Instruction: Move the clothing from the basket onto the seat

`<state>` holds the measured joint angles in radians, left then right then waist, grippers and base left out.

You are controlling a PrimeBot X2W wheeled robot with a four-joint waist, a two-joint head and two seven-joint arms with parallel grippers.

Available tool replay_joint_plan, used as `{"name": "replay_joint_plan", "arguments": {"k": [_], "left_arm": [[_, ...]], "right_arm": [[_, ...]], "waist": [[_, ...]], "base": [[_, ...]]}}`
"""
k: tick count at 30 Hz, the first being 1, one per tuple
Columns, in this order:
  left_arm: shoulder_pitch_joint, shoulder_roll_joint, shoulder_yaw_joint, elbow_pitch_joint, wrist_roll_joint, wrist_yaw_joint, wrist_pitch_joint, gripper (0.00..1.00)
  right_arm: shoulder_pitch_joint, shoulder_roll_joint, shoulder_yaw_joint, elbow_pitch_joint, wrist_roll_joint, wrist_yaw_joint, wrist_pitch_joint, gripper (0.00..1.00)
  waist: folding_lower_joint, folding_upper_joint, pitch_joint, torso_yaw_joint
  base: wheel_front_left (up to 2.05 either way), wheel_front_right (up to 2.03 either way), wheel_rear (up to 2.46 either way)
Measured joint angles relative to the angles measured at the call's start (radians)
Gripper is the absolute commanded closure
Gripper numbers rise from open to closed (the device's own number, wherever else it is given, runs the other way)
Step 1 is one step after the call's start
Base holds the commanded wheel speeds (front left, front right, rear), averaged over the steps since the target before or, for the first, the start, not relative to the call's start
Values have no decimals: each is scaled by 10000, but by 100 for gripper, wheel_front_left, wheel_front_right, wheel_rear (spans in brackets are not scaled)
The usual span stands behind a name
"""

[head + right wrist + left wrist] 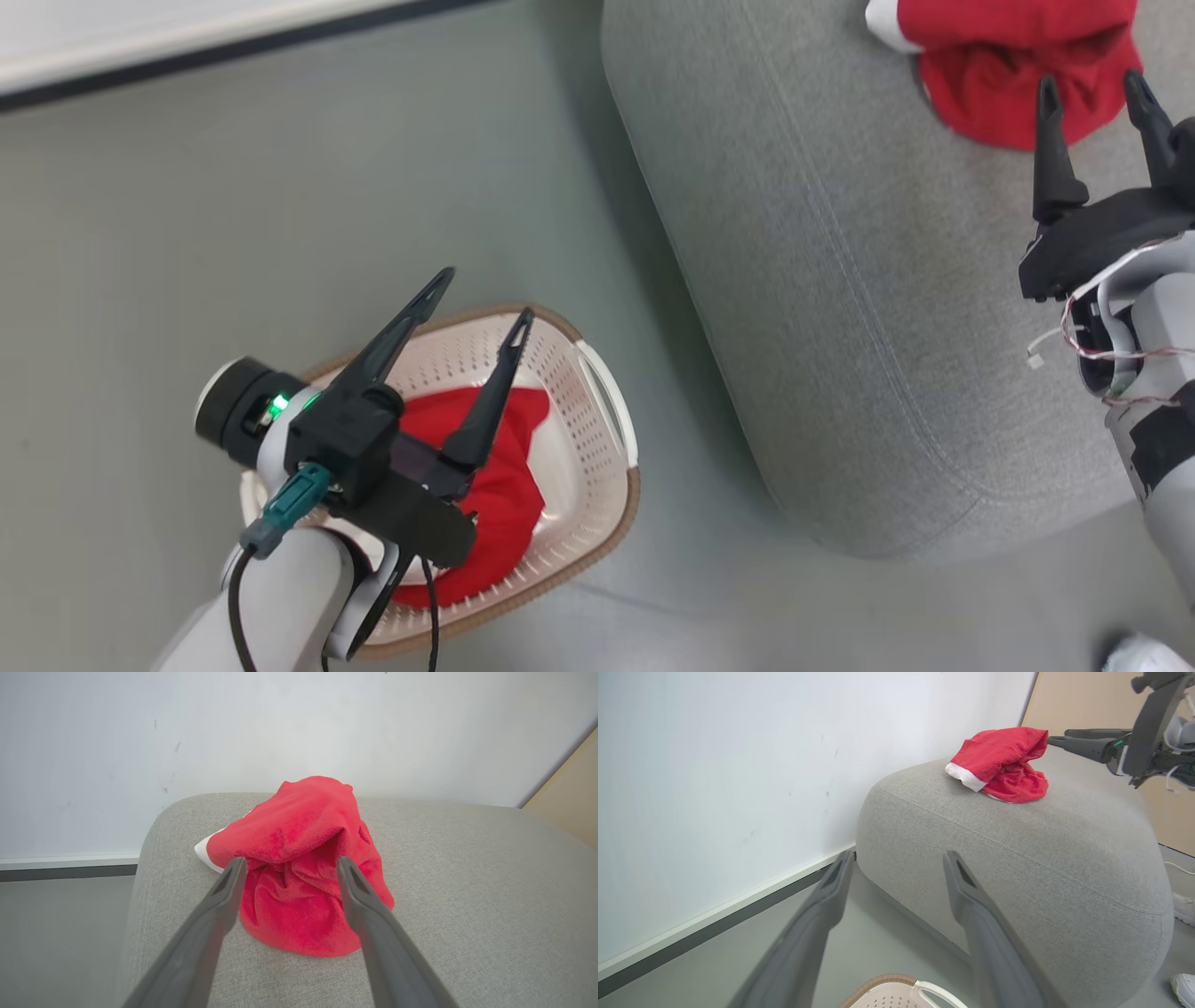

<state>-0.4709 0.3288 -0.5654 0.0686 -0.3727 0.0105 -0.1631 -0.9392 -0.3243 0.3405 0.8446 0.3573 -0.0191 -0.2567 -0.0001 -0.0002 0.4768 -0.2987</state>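
One red garment with a white cuff lies crumpled on the grey seat, also seen as a red heap and from afar. My right gripper stands open just before it, fingers apart with nothing between them. A second red garment lies in the cream basket on the floor. Above the basket my left gripper hangs open and empty, partly hiding the garment.
The grey floor surrounds the basket and seat. A white wall with a dark baseboard runs behind. A white shoe shows at the lower right, beside the seat.
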Motion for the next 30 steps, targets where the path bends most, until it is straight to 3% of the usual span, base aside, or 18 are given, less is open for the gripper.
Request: {"name": "replay_joint_plan", "arguments": {"k": [6, 19, 30], "left_arm": [[389, -163, 355, 596, -282, 217, -403, 0], [2089, -207, 1668, 1710, -1170, 748, -805, 0], [3568, -226, 2412, 2086, -1277, 965, -857, 0]], "right_arm": [[612, 33, -2, -606, -238, -88, 0, 0], [2988, 1256, 347, -1985, -399, -351, 0, 0], [4884, 1264, 389, -3024, -579, -585, 2, 0]], "waist": [[-1, 0, -738, 259], [0, 0, -2517, 1060], [0, 1, -3839, 1573]], "base": [[0, 0, 0], [0, 0, 0], [0, 0, 0]]}}
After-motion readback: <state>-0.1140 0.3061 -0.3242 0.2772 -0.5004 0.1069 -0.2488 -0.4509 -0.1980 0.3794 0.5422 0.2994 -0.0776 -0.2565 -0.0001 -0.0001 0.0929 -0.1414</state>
